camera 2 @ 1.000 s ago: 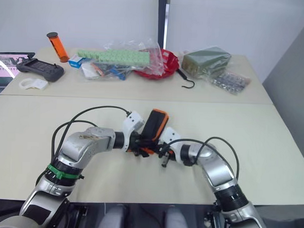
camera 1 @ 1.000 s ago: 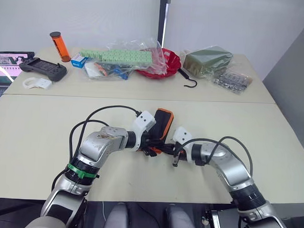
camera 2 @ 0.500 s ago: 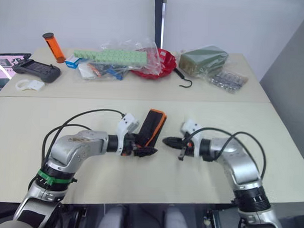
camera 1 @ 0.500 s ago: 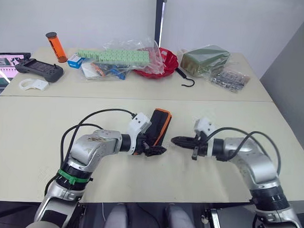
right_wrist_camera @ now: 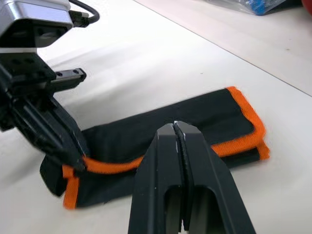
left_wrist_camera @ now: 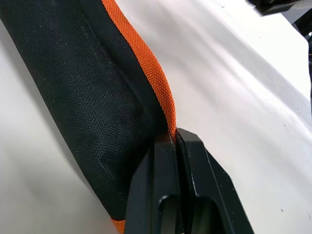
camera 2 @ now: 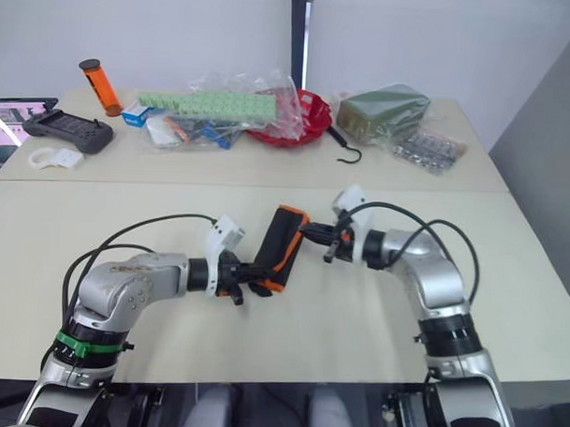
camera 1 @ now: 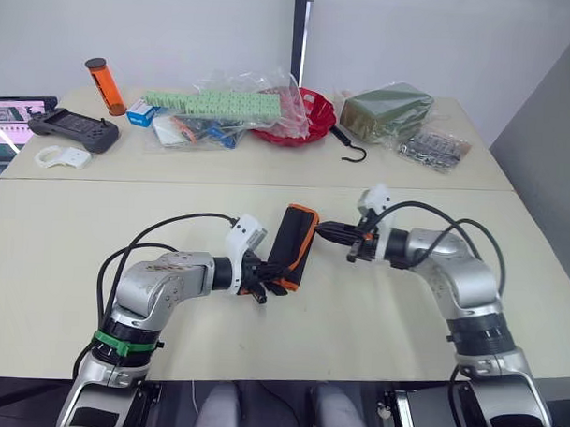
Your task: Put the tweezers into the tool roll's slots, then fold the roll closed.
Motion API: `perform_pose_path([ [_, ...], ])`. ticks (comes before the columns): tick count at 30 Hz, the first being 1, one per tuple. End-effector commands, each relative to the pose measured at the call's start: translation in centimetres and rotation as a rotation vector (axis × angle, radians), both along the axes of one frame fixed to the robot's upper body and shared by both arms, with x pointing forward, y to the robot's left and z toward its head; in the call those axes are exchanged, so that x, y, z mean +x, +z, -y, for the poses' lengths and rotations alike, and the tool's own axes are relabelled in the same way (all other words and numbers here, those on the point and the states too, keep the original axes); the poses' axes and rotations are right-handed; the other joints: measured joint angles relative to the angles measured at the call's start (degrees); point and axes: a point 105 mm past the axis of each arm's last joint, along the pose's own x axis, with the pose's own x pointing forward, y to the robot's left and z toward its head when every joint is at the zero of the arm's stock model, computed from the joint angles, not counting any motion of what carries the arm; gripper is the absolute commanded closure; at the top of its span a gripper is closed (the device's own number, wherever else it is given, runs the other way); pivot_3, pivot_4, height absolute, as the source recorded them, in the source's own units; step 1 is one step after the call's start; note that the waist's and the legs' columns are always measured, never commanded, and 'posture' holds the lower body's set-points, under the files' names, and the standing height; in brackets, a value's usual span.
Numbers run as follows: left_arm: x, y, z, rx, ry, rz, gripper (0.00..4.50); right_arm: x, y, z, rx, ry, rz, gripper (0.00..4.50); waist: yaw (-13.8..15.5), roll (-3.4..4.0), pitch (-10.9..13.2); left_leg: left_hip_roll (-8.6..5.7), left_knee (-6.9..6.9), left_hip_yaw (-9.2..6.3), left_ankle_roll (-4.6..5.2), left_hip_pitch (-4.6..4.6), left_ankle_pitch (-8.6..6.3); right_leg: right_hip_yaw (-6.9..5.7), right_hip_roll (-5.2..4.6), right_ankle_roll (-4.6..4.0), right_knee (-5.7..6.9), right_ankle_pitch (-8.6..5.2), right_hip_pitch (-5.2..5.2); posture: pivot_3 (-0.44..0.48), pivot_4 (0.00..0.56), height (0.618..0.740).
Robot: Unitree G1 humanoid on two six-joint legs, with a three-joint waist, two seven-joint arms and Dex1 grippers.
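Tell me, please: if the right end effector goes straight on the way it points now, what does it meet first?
Most likely the tool roll. The right end effector points at the roll's far end, and the right wrist view shows the folded roll directly ahead with nothing between. How much gap remains is unclear.

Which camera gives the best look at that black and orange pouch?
The right wrist view: the whole folded tool roll lies in sight, with the left gripper pinching its end. The left wrist view shows one edge close up; the head views show it small.

Black tool roll (camera 1: 291, 246) with orange piping lies folded shut on the table
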Motion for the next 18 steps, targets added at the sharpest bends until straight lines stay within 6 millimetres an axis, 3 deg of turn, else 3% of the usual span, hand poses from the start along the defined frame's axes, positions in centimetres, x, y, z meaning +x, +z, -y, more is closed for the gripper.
perform_pose_path([
  [1,-0.2,-0.4,0.1,-0.002,-0.004,-0.014,4.46,0.6,0.3,-0.9,-0.037,0.014,0.057,4.5,0.13,0.0,0.0,0.0,0.0,0.0,0.0,-0.01,0.0,-0.01,0.0,0.0,-0.01,0.0,0.0,0.0,0.15,0.74],
  [7,-0.2,-1.4,0.0,0.034,-0.003,-0.018,4.46,1.4,-1.6,-2.3,-0.074,0.022,0.035,4.5,0.13,0.0,0.0,0.0,0.0,0.0,0.0,0.01,0.0,-0.01,-0.01,-0.02,0.0,0.01,0.0,0.0,0.15,0.74],
  [10,-0.1,-1.5,0.0,0.039,-0.002,-0.016,4.46,1.5,-2.8,-2.2,-0.07,0.013,0.0,4.5,0.17,0.0,0.0,-0.01,0.01,0.0,0.0,-0.01,0.0,-0.01,-0.02,-0.02,0.0,0.01,0.0,0.0,0.15,0.74],
  [15,0.0,-1.6,-0.1,0.046,0.002,-0.009,4.46,1.7,-6.6,-1.2,-0.161,-0.03,-0.066,4.5,0.1,0.02,-0.01,0.0,0.01,0.0,0.0,0.07,0.0,-0.01,-0.01,-0.02,0.02,0.01,0.04,0.0,0.15,0.74],
  [18,-0.2,-1.1,0.0,0.028,-0.017,0.003,4.46,1.9,-7.4,-1.3,-0.151,-0.047,-0.107,4.5,0.03,0.01,-0.04,0.0,0.01,0.0,0.0,0.18,0.0,-0.01,0.0,-0.02,0.02,0.01,0.14,0.0,0.15,0.74],
])
